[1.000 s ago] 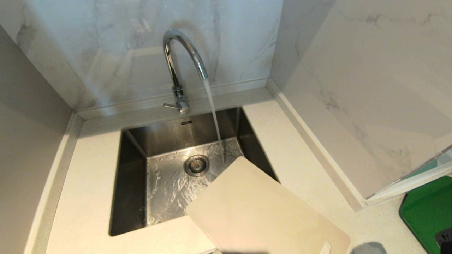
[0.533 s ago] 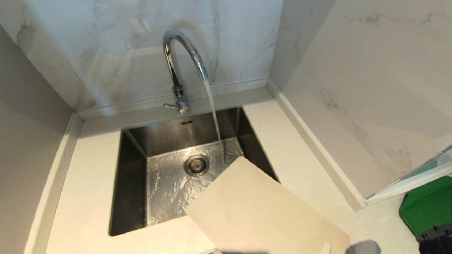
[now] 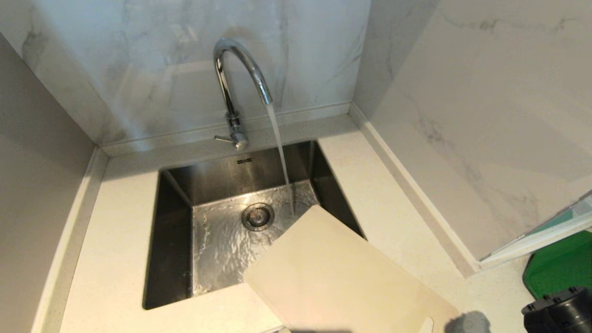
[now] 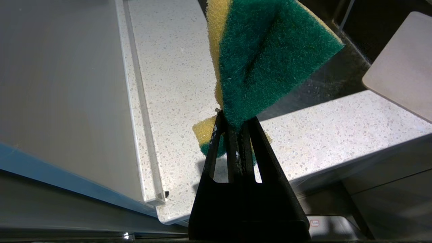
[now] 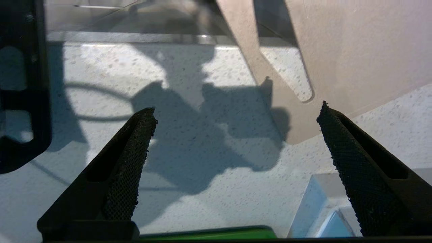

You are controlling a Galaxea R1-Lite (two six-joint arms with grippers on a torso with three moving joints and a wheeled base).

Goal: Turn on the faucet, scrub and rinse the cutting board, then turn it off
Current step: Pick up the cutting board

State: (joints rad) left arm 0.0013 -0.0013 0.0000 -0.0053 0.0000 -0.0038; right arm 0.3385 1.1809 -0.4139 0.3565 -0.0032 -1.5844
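Behind the sink (image 3: 175,240), at the middle of its back rim, the faucet (image 3: 236,78) stands upright with its arched spout reaching over the basin, and a stream of water (image 3: 279,143) falls from it onto the steel floor just right of the drain (image 3: 258,216). Its small side lever (image 3: 224,138) sticks out to the left near the base. Over the sink's front right corner lies the cutting board (image 3: 342,277), flat and turned at an angle, one rounded corner jutting out above the basin close to where the water lands, the rest resting on the speckled countertop (image 3: 111,231); its slot handle (image 5: 287,67) is at the end farthest from the sink. Beside that handle end, the right gripper (image 5: 236,108) hangs a hand's width above the countertop with its jaws spread wide and nothing between them. Near the sink's front left corner, the left gripper (image 4: 236,126) is clamped tight on a green and yellow sponge (image 4: 266,57). Right of the sink, past the board, a dark green tray (image 3: 562,268) lies on the counter.
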